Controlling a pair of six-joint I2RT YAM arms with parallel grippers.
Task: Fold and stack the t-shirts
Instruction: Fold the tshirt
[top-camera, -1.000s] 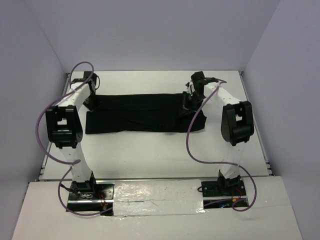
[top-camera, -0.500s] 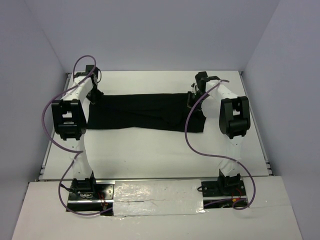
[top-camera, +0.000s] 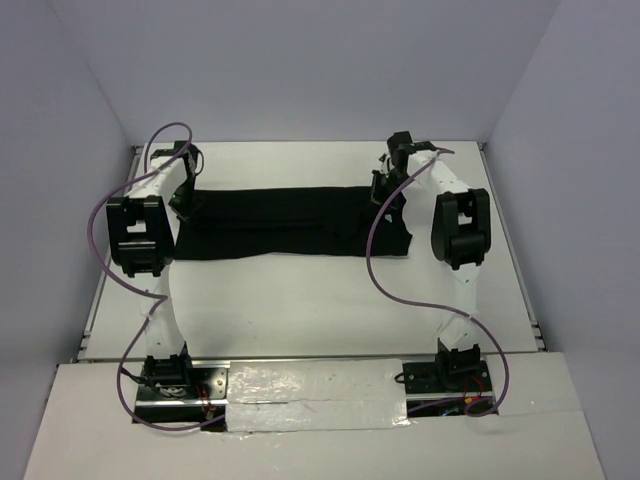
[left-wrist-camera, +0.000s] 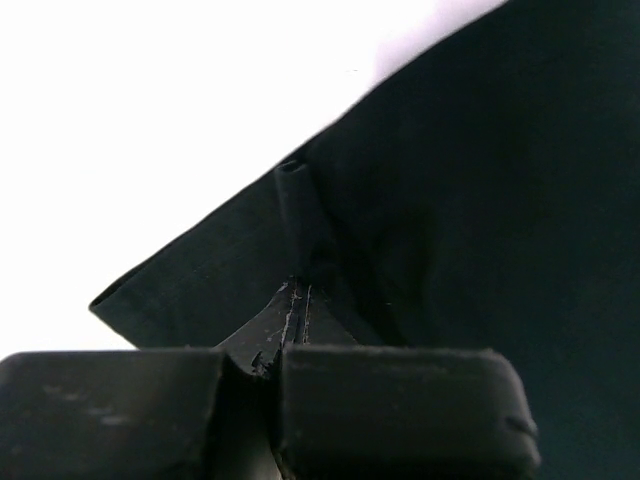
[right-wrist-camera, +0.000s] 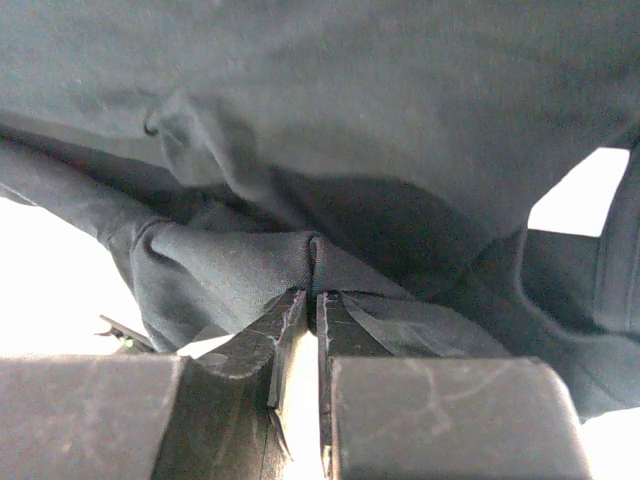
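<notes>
The black t-shirt (top-camera: 290, 220) lies as a wide, folded band across the far half of the white table (top-camera: 300, 300). My left gripper (top-camera: 186, 203) is at its left end. In the left wrist view the gripper (left-wrist-camera: 298, 300) is shut on a raised pinch of the cloth (left-wrist-camera: 480, 200) near its edge. My right gripper (top-camera: 383, 190) is at the shirt's far right end. In the right wrist view the gripper (right-wrist-camera: 312, 295) is shut on a bunched fold of the cloth (right-wrist-camera: 400, 100), which hangs rumpled above the fingers. The white tag is not visible.
Grey walls close the table in at the back and both sides. A purple cable (top-camera: 375, 270) loops from the right arm over the shirt's right end and the table; another (top-camera: 105, 200) loops at the left arm. Both arm bases stand at the near edge.
The right arm has moved slightly toward the far wall, both arms keeping their hold on the shirt. The shirt has been drawn away from me and pulled straighter, and its right end is less bunched.
</notes>
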